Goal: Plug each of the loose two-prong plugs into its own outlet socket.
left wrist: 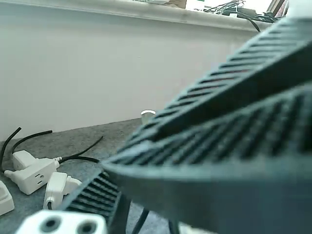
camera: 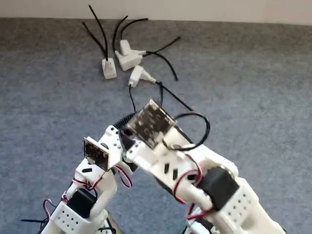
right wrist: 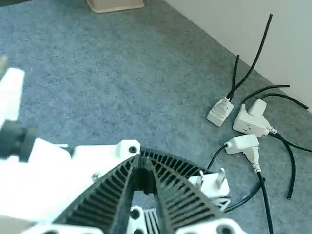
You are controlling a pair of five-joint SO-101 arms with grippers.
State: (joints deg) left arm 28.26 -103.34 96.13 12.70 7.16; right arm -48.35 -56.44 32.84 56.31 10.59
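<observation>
The right gripper [right wrist: 141,168] is well above the grey table [camera: 253,73], ribbed jaws drawn together at the tips with nothing visible between them; a loose two-prong plug [right wrist: 214,184] lies just beside one jaw, likely the next pick; the left gripper [left wrist: 195,146] looms too close to its own camera, so its state cannot be told. The right wrist view gives the plug's prongs; the high view gives the layout, with the outlet sockets [camera: 127,57] clustered among black cables [camera: 168,66], well apart from both arms.

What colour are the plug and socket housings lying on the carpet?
White plastic housings on grey-blue carpet; clearest in the high view.
</observation>
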